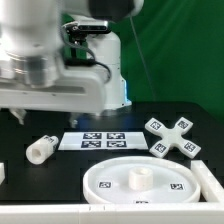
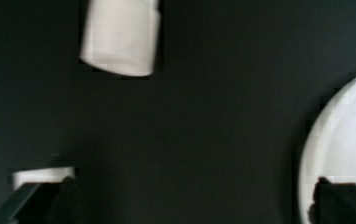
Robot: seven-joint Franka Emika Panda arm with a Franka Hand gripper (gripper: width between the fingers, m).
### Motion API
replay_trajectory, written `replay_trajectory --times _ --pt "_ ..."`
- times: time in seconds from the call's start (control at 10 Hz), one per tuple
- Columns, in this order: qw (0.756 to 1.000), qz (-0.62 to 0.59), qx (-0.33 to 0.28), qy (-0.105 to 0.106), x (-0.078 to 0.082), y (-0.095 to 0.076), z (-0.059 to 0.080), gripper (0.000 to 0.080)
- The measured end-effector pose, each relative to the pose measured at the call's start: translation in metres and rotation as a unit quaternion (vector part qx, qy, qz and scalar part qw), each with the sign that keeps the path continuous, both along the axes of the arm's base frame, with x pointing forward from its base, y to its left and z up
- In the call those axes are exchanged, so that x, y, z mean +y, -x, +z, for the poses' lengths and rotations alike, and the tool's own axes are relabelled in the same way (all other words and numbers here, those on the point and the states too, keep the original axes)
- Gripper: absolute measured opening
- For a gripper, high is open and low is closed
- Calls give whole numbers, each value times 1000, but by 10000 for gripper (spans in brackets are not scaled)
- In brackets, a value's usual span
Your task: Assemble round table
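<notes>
The round disc (image 1: pixel 135 182) lies flat at the front of the black table, with a small raised hub in its middle. The short leg (image 1: pixel 42 148) lies on its side towards the exterior view's left. The cross-shaped foot (image 1: pixel 176 136) lies at the exterior view's right. In the wrist view the leg (image 2: pixel 122 35) and the disc's rim (image 2: pixel 344 130) show far below. My gripper (image 2: pixel 189 208) is open and empty, high above the table between them. Its fingertips (image 2: pixel 33 205) are dark and wide apart. In the exterior view the arm's bulk fills the upper left and the jaws do not show clearly.
The marker board (image 1: pixel 102 141) lies flat behind the disc. A white block (image 1: pixel 2 172) sits at the exterior view's left edge and another white piece (image 1: pixel 211 180) at the right of the disc. A green curtain hangs behind.
</notes>
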State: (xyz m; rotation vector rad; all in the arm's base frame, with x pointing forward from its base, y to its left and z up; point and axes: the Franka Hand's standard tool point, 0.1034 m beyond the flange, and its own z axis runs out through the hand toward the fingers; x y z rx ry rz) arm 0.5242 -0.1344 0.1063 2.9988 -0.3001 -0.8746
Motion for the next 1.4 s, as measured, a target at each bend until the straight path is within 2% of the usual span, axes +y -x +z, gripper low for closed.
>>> replay_trajectory --times 0.1,0.3,0.4,0.5,0.7,0.8,1.2,1.4 --pt "1000 1 18 0 0 0 -4 649" --pt "1000 2 14 1 -1 -2 -4 649" --pt "1000 3 23 -8 -4 3 -6 649" --pt "999 -16 49 -19 -14 16 -14 649" --pt "992 -64 97 -40 -11 37 -22 649" --pt "990 -70 114 -41 -9 42 -21 649" --pt "990 -70 114 -40 -11 42 -23 649" --pt "983 -91 152 -47 -24 51 -34 649"
